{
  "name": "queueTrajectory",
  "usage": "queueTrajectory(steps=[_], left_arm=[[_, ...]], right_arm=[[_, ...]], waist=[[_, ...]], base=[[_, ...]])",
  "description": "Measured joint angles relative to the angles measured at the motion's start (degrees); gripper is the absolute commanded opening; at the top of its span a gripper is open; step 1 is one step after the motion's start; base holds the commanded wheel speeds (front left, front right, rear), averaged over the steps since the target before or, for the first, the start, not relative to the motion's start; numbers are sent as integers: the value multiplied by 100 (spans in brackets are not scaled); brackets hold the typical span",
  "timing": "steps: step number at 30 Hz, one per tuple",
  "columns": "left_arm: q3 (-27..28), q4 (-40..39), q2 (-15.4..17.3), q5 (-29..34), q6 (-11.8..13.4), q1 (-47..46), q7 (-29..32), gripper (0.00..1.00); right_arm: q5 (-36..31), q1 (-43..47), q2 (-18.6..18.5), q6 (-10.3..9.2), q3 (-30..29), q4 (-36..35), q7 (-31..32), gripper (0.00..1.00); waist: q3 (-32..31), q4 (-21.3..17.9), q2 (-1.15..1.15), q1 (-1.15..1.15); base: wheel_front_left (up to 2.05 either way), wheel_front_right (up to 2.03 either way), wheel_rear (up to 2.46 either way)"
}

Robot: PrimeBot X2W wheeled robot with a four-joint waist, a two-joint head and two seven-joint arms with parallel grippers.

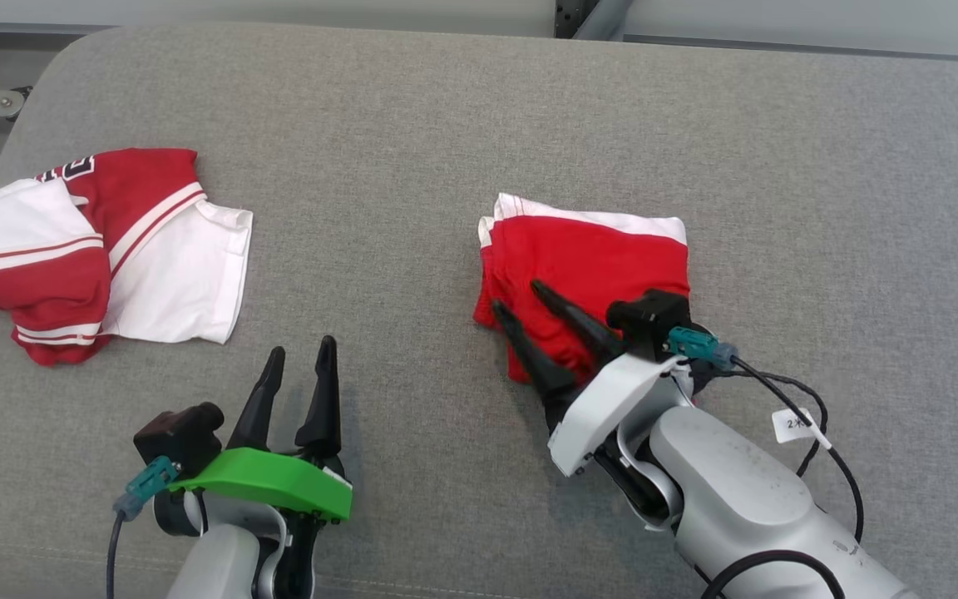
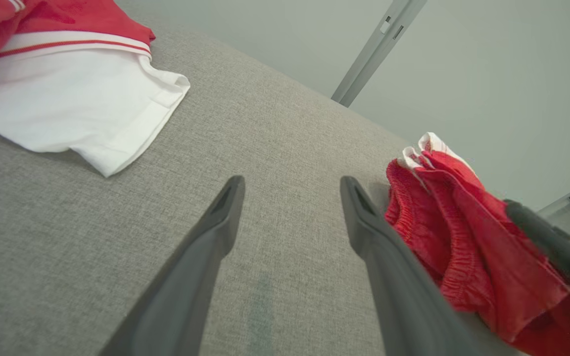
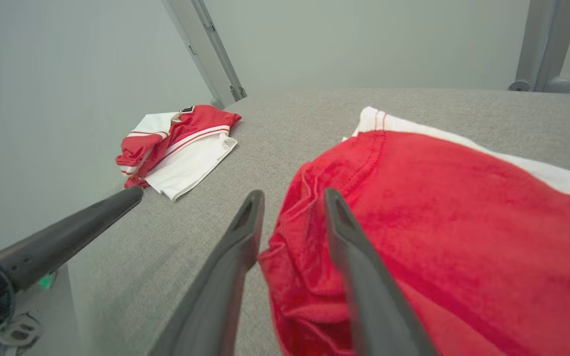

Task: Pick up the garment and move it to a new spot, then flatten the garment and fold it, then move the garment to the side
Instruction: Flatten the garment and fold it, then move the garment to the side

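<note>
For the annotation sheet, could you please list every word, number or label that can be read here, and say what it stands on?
"2", followed by a character too small to read: white tag hanging beside the right arm.
Black-edged lettering on the red and white jersey: partly folded under, unreadable.
Folded red garment: no text to be seen.

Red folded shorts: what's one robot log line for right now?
folded red shorts with white trim: on grey cloth surface | right gripper: open over their edge | left gripper: open, apart
</note>
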Motion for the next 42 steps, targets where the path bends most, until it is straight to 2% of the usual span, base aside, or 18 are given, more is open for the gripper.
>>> queueTrajectory(steps=[6, 9, 14, 19, 21, 28, 42], left_arm=[[339, -66, 0, 198, 0, 4, -1, 100], [620, -111, -4, 487, 0, 54, -1, 100], [1067, -152, -3, 1048, 0, 179, 0, 100], [1547, -342, 18, 1796, 0, 327, 0, 100], [1581, -374, 18, 2000, 0, 416, 0, 100], [1581, -347, -2, 2234, 0, 709, 0, 100], [1561, -250, -2, 2385, 0, 1168, 0, 100]], right_arm=[[196, 97, 36, 0, -567, -367, 0, 100], [45, 322, -60, 0, -1268, -544, 0, 100], [-531, 871, -175, -1, -2397, -646, 0, 100], [-1276, 1374, -162, -1, -3109, -765, 0, 100], [-1467, 1566, -119, -1, -3315, -827, 0, 100], [-1881, 2079, 37, 0, -3720, -976, 0, 100], [-1957, 2498, 142, 0, -3801, -1004, 0, 100]], waist=[[-20, -146, 0, 0], [-74, -305, 0, 0], [-173, -609, 0, 0], [-280, -894, 0, 0], [-339, -977, 0, 0], [-624, -1087, 0, 0], [-1066, -1038, 0, 0]], base=[[0, 0, 0], [0, 0, 0], [0, 0, 0], [0, 0, 0], [0, 0, 0], [0, 0, 0], [0, 0, 0]])
